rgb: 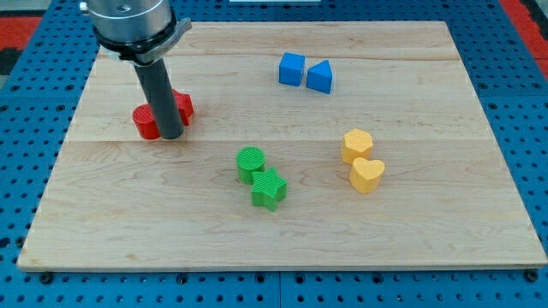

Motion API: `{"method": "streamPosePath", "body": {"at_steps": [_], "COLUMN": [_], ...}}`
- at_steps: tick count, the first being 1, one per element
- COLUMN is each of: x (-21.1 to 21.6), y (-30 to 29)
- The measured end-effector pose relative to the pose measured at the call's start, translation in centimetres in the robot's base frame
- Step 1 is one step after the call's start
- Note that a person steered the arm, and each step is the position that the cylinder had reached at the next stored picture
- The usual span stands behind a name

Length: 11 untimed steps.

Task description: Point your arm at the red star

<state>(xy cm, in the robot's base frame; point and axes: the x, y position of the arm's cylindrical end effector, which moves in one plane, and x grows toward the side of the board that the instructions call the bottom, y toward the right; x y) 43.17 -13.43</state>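
An xArm6's dark rod stands on a pale wooden worktop (411, 239), my tip (169, 137) planted at the view's left between two red blocks. The red star (182, 106) peeks out just to the right of the rod, partly hidden behind it, and appears to touch the rod's side. A second red block (145, 121), its shape hard to make out, lies just left of the rod, also partly covered. The arm carries no grasping end effector, only the plain rod, so there is nothing to open or close.

Toward the view's top, right of centre, a blue cube (292, 68) and a blue triangular block (320, 77) sit side by side, touching or nearly so. Near the middle, a green cylinder (251, 162) rests against a green star (269, 188) below it. To the right, a yellow hexagonal block (357, 145) sits just above a yellow heart (367, 174). The worktop lies on a blue perforated base (26, 137).
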Motion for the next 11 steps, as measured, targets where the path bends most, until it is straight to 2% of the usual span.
{"method": "streamPosePath", "body": {"at_steps": [1,2,3,5,6,7,8,9,10,11], "x": [-1.8,-6.5,-8.6,-13.7,-14.4,-18.0,-18.9,-18.3,-13.7,-10.6], "y": [8.9,18.8,25.7,23.3,22.7,23.7,15.2,5.4,3.1,4.1]}}
